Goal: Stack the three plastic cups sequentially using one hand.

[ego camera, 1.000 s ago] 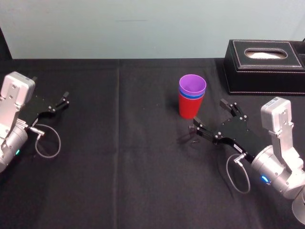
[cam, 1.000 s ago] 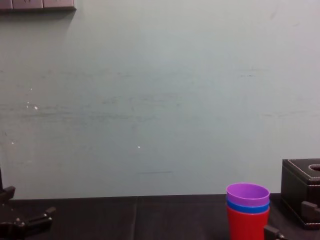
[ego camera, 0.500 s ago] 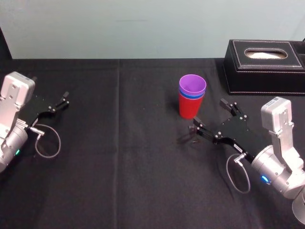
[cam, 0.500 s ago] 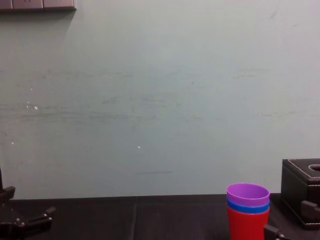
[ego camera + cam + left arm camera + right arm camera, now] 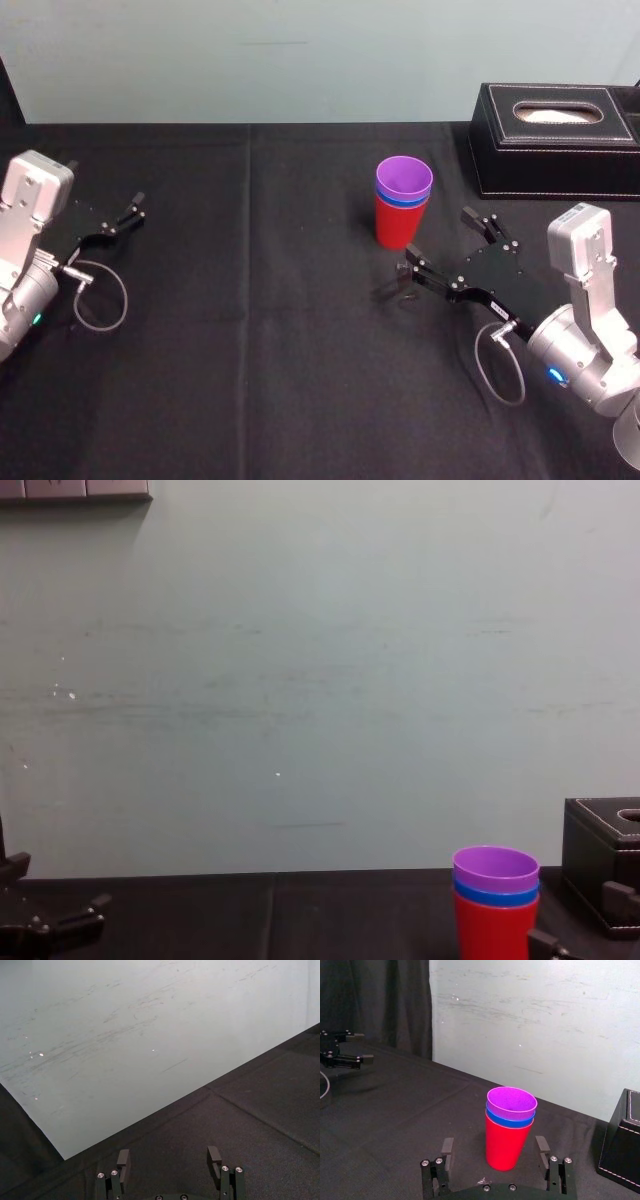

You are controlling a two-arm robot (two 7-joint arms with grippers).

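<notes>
Head view: purple cup (image 5: 404,177) nested in blue cup (image 5: 400,203), blue in red cup (image 5: 399,228), upright mid-table. Nothing has shifted in the last second, so stacking looks complete, and the right gripper (image 5: 436,238) sits just beside it, fingers spread, empty. Left wrist view: left gripper (image 5: 168,1157) parked far off, spread. Right wrist view: purple cup holds nothing.

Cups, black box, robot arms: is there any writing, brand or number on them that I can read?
No text can be read.
Stacked cups: plain, no print.
Black box: no visible lettering.
Right end effector: a small pale tag on its body, too small to read.
Left end effector: no markings.
</notes>
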